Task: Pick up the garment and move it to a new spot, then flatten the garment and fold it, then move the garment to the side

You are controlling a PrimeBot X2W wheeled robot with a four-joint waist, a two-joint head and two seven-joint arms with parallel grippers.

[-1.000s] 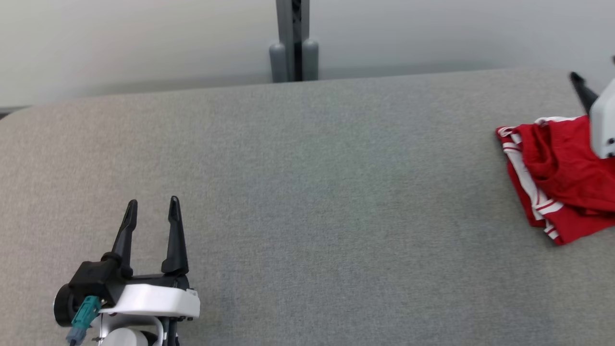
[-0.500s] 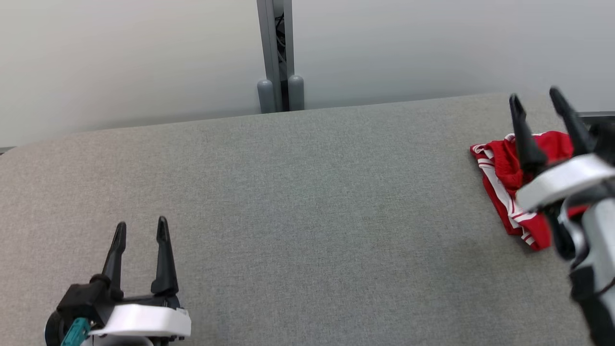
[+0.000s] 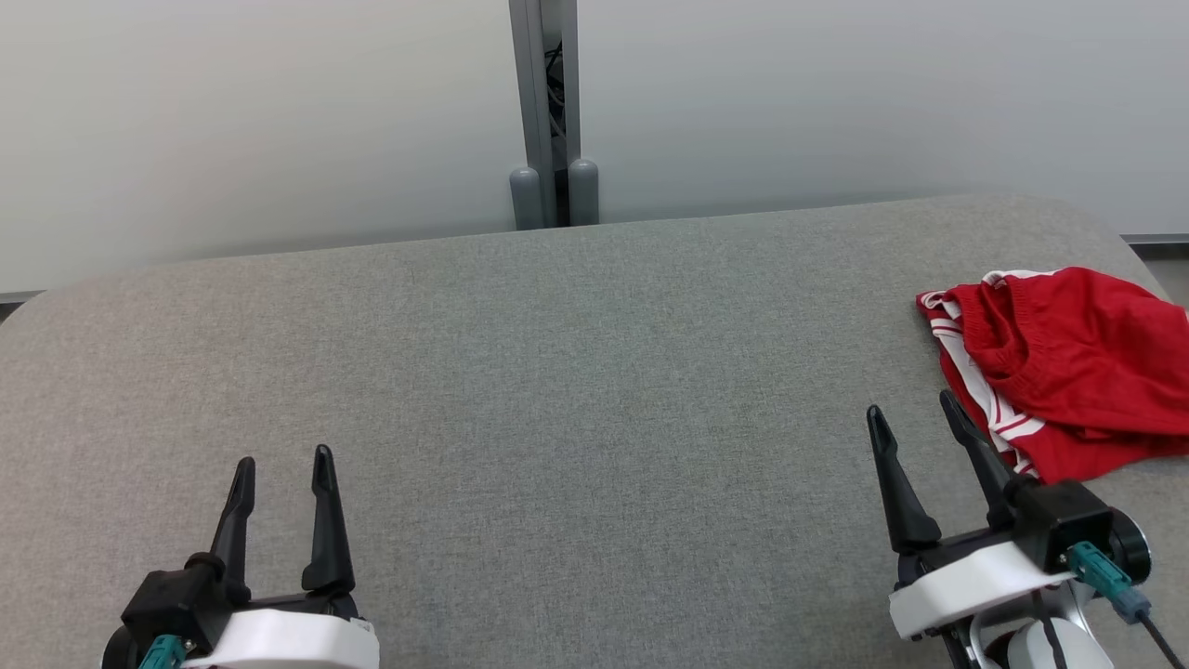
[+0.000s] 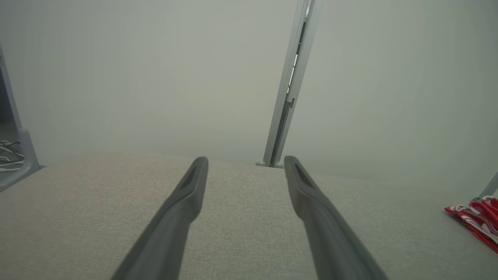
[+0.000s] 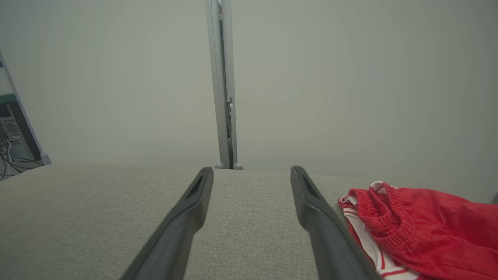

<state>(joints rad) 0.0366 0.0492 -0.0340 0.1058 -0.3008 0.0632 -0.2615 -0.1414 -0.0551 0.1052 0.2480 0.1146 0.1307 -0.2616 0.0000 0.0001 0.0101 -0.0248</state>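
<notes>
At the lower left of the head view the left pincer (image 3: pixel 283 457) hovered low over the table (image 3: pixel 576 372), fingers spread and empty. At the lower right the right pincer (image 3: pixel 910 405) was likewise spread and held nothing, one fingertip just beside the garment (image 3: pixel 1068 362). The red garment with white stripes lay at the right edge of the frame, doubled over in a compact, slightly rumpled bundle near the table's corner. Judging by that, moving, flattening and folding looked done and the garment set aside, with little or nothing left to do. Farthest back, a grey post (image 3: pixel 554 111) stood against the wall.
</notes>
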